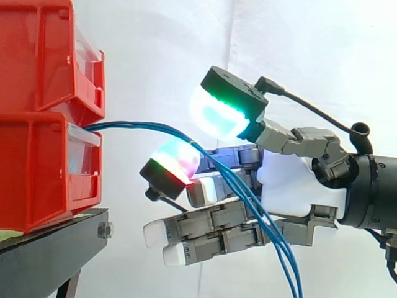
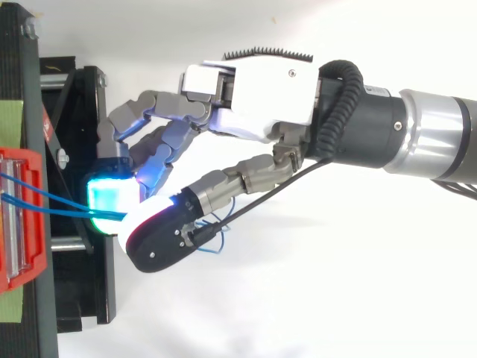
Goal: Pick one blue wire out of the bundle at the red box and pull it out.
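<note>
**Blue wires between open pads just off the lower red bin**

I've got the blue wires [image 1: 133, 124] coming out of the front of the lower red bin [image 1: 37, 180], right at its clear front panel [image 1: 82, 155]. They run out to the right in a shallow arc and drop btwn two glowing pads of the hand [image 1: 291, 186]. From there they run down across the palm and leave the side view at its bottom edge. Several strands travel together. I can't tell how many sit btwn the pads vs. just pass alongside.

Hand state: the thumb pad [image 1: 217, 115], green/cyan, sits above the wires. A finger pad [image 1: 178, 158], red/green, on a curled finger, sits below and faces it. In the top view those two pads overlap w/ the wires going in btwn them, but the side view shows a gap under the thumb pad, so I read it as no pinch yet. The other fingers lie lower, stretched nearly straight toward the bin, tips white, holding nothing.

The hand is near the bin front but clear of it, and the wire span bridges the gap. From above, a small loop of blue wire shows under the thumb.

Further out, an upper red bin [image 1: 37, 56] is stacked on the lower one, and both sit on the black stand [image 1: 49, 254]. The arm [image 2: 432, 134] comes in from the right. A white curtain [image 1: 155, 49] hangs behind.
</note>
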